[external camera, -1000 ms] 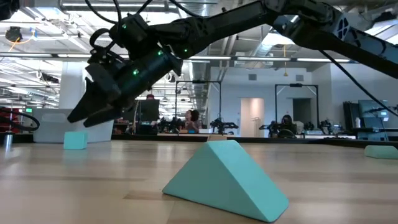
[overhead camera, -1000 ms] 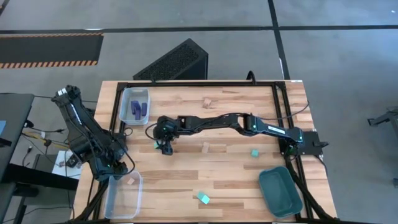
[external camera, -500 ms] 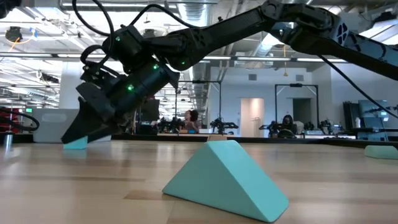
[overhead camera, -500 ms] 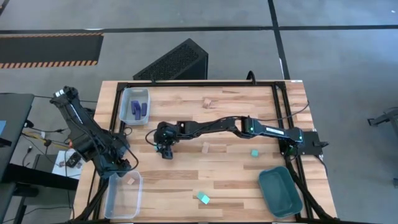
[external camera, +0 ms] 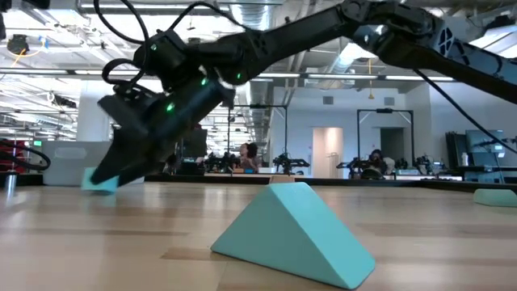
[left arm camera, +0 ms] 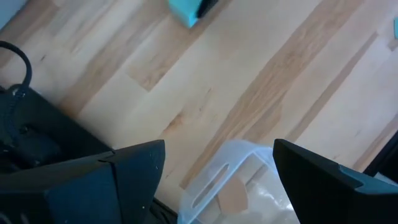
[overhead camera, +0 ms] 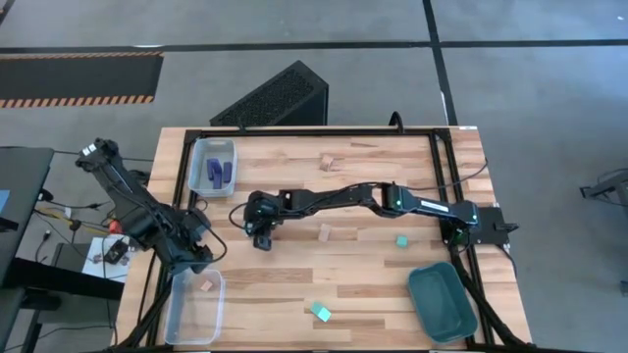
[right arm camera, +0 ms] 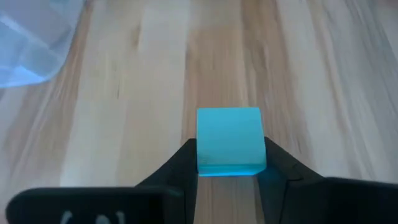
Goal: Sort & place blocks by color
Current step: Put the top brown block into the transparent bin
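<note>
- The teal cube (right arm camera: 229, 140), left of centre on the tabletop (overhead camera: 373, 284), is pinched by the right tool (right arm camera: 227, 167).
- It sits squarely between both fingertips.
- The left tool (left arm camera: 217, 163) is held open above the clear bin (left arm camera: 249, 186).

Grey concrete floor (overhead camera: 549, 88) around the wooden table (overhead camera: 373, 284), dark seams crossing it. Orange-and-black striped hazard mat (overhead camera: 78, 78) on the floor beyond the table's far left corner. Black perforated box (overhead camera: 275, 98) lying tilted on the floor just behind the table. From table height: big open workshop, white ceiling with ducts and strip lights (external camera: 73, 48), pale back wall with a light door (external camera: 327, 149), black metal frames (external camera: 388, 137), seated people (external camera: 250, 153) at far desks.
</note>
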`<action>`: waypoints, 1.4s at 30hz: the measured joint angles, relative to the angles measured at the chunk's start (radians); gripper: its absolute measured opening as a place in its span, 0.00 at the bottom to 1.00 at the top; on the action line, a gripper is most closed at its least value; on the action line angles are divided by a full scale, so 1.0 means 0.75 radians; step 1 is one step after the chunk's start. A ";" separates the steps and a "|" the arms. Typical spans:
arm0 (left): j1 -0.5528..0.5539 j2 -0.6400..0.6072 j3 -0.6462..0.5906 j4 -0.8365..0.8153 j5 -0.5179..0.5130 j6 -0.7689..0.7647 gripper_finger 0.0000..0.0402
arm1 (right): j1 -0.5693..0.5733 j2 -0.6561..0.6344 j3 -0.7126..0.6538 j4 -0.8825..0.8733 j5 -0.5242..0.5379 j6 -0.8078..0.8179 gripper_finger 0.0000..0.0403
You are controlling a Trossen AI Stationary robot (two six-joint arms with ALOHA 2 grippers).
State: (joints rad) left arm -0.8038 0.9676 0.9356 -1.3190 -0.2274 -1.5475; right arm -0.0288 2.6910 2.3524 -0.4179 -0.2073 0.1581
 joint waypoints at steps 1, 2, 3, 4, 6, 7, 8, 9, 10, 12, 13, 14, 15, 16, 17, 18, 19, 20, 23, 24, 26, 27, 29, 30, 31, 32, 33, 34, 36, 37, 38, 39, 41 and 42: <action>0.012 0.000 0.000 0.001 -0.007 0.000 0.71 | 0.000 -0.020 0.000 -0.053 0.001 0.010 0.30; 0.023 0.000 0.000 0.003 -0.018 0.004 0.71 | 0.000 -0.048 -0.002 -0.132 0.011 0.006 0.30; 0.032 0.000 0.000 0.009 -0.027 0.016 0.71 | 0.001 -0.078 -0.004 -0.203 0.030 -0.018 0.30; 0.042 -0.001 0.000 0.020 -0.031 0.035 0.71 | 0.005 -0.113 -0.004 -0.255 0.062 -0.066 0.30; 0.062 -0.010 -0.001 0.046 -0.032 0.077 0.71 | 0.017 -0.197 -0.004 -0.358 0.118 -0.178 0.30; 0.072 -0.017 0.000 0.057 -0.040 0.093 0.71 | 0.023 -0.233 -0.001 -0.388 0.137 -0.230 0.30; 0.083 -0.023 -0.001 0.064 -0.055 0.103 0.71 | 0.023 -0.267 0.001 -0.396 0.143 -0.275 0.30; 0.094 -0.029 0.000 0.071 -0.082 0.111 0.71 | 0.023 -0.295 0.001 -0.406 0.143 -0.306 0.30; 0.102 -0.036 0.000 0.075 -0.108 0.115 0.71 | 0.018 -0.313 0.001 -0.400 0.140 -0.320 0.30; 0.115 -0.051 0.000 0.070 -0.152 0.117 0.71 | -0.004 -0.326 0.001 -0.344 0.138 -0.323 0.30; 0.122 -0.055 0.000 0.071 -0.167 0.121 0.71 | -0.017 -0.326 0.001 -0.322 0.139 -0.322 0.30; 0.129 -0.056 0.000 0.072 -0.180 0.127 0.71 | -0.028 -0.321 0.001 -0.296 0.140 -0.315 0.30; 0.136 -0.056 0.000 0.072 -0.184 0.128 0.71 | -0.039 -0.314 0.001 -0.281 0.140 -0.306 0.30; 0.141 -0.054 -0.001 0.072 -0.183 0.128 0.71 | -0.050 -0.311 -0.001 -0.285 0.140 -0.292 0.30; 0.144 -0.052 -0.001 0.072 -0.181 0.127 0.71 | -0.052 -0.295 -0.002 -0.281 0.139 -0.284 0.30; 0.145 -0.049 -0.001 0.072 -0.176 0.123 0.71 | -0.052 -0.259 -0.002 -0.230 0.139 -0.284 0.30; 0.145 -0.044 0.000 0.073 -0.167 0.120 0.71 | -0.052 -0.231 -0.004 -0.203 0.138 -0.286 0.30; 0.144 -0.041 -0.001 0.077 -0.159 0.119 0.71 | -0.050 -0.214 -0.011 -0.215 0.131 -0.288 0.30; 0.142 -0.033 -0.001 0.084 -0.133 0.117 0.71 | -0.046 -0.144 -0.013 -0.145 0.114 -0.300 0.30; 0.142 -0.031 -0.001 0.085 -0.125 0.117 0.71 | -0.045 -0.141 -0.013 -0.151 0.101 -0.288 0.30; 0.141 -0.030 -0.001 0.082 -0.115 0.116 0.71 | -0.045 -0.149 -0.012 -0.159 0.082 -0.279 0.30; 0.140 -0.028 -0.001 0.082 -0.112 0.120 0.71 | -0.045 -0.138 -0.005 -0.120 0.080 -0.278 0.30; 0.140 -0.026 -0.004 0.081 -0.110 0.136 0.71 | -0.045 -0.131 -0.008 -0.128 0.078 -0.274 0.30; 0.141 -0.028 -0.004 0.080 -0.111 0.148 0.71 | -0.045 -0.127 -0.011 -0.142 0.077 -0.268 0.30; 0.141 -0.028 -0.004 0.080 -0.114 0.162 0.71 | -0.045 -0.121 -0.011 -0.131 0.076 -0.266 0.30; 0.141 -0.027 -0.005 0.080 -0.119 0.176 0.71 | -0.045 -0.120 -0.011 -0.124 0.076 -0.264 0.30; 0.143 -0.027 -0.006 0.078 -0.121 0.192 0.71 | -0.045 -0.118 -0.010 -0.107 0.074 -0.255 0.30; 0.147 -0.027 -0.006 0.077 -0.124 0.209 0.71 | -0.045 -0.115 -0.008 -0.075 0.072 -0.242 0.30; 0.158 -0.027 -0.006 0.072 -0.123 0.228 0.71 | -0.049 -0.111 -0.008 -0.080 0.068 -0.219 0.30; 0.164 -0.027 -0.006 0.072 -0.123 0.233 0.71 | -0.050 -0.102 -0.009 -0.078 0.067 -0.214 0.30; 0.171 -0.027 -0.006 0.072 -0.123 0.236 0.71 | -0.051 -0.087 -0.009 -0.060 0.067 -0.212 0.30; 0.176 -0.027 -0.006 0.072 -0.123 0.237 0.71 | -0.049 -0.073 -0.009 -0.050 0.067 -0.210 0.30; 0.182 -0.027 -0.006 0.071 -0.124 0.237 0.71 | -0.050 -0.065 -0.012 -0.086 0.067 -0.192 0.32; 0.183 -0.027 -0.006 0.071 -0.124 0.237 0.71 | -0.050 -0.064 -0.012 -0.084 0.067 -0.186 0.35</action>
State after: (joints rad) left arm -0.6662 0.9471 0.9310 -1.2655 -0.3202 -1.3697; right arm -0.0659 2.6427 2.3436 -0.4806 -0.1570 0.0189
